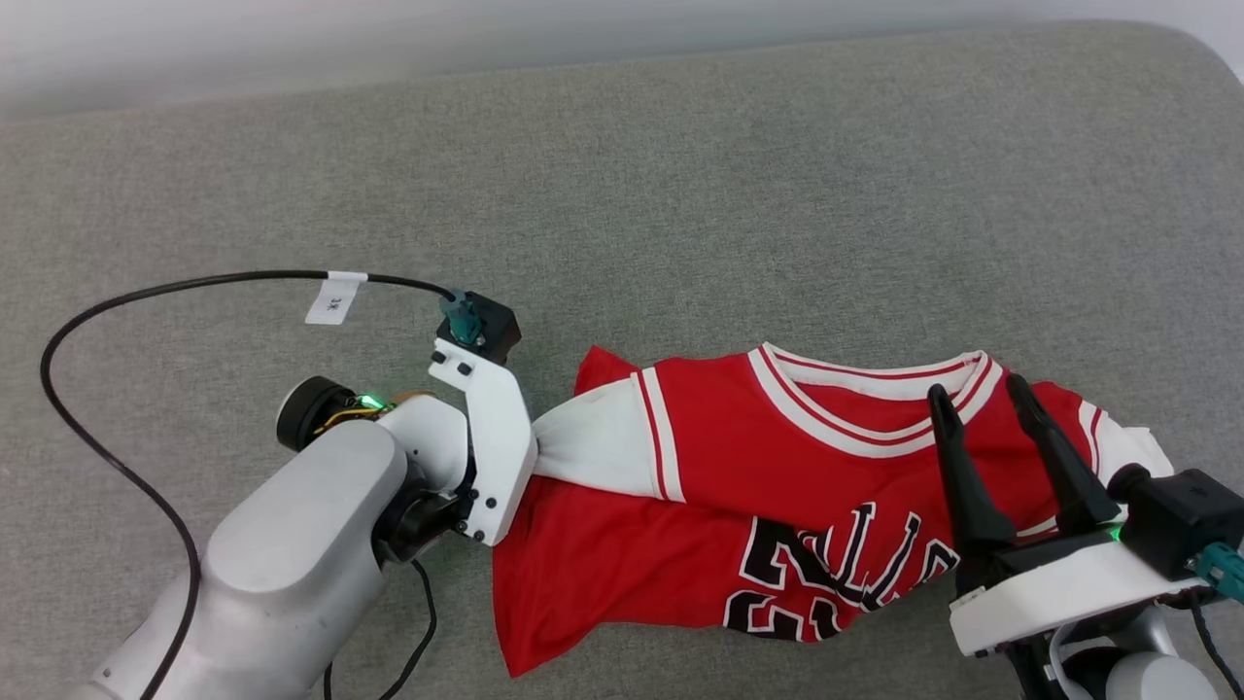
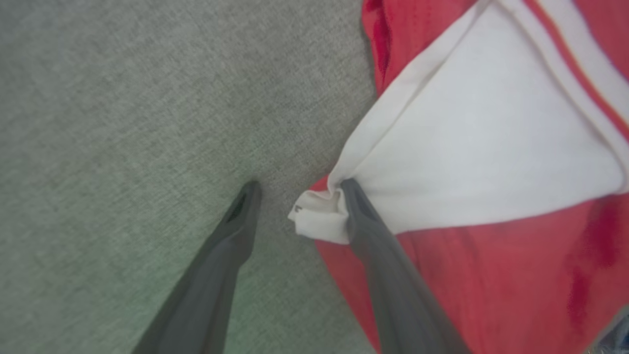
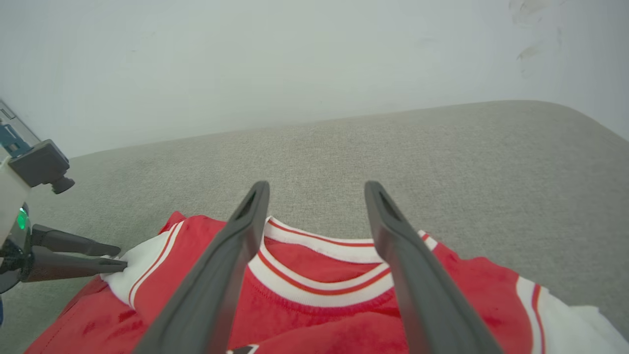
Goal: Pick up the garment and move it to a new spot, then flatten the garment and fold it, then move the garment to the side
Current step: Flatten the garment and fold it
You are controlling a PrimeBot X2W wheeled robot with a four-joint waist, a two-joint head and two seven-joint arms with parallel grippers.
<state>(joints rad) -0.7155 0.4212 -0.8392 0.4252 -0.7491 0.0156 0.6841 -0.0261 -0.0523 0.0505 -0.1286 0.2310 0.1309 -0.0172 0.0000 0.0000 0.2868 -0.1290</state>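
Observation:
The garment (image 1: 700, 486), a red jersey with white sleeves and a striped collar (image 1: 875, 428), lies rumpled on the grey fabric surface (image 1: 680, 194), its black lettering (image 1: 836, 574) creased and partly hidden. My left gripper (image 2: 300, 186) is open at the garment's white left sleeve (image 2: 491, 162). The sleeve's bunched tip (image 2: 317, 216) rests against one finger (image 2: 373, 246), and the other finger stands on bare fabric. My right gripper (image 1: 977, 389) is open, held just above the collar (image 3: 319, 280) with nothing between its fingers. The other white sleeve (image 1: 1137, 442) lies beside it.
A black cable (image 1: 97, 311) with a white tag (image 1: 330, 297) loops over the surface at the left. A pale wall (image 3: 295, 59) rises behind the surface's far edge. The surface's corner (image 1: 1195, 49) rounds off at the upper right.

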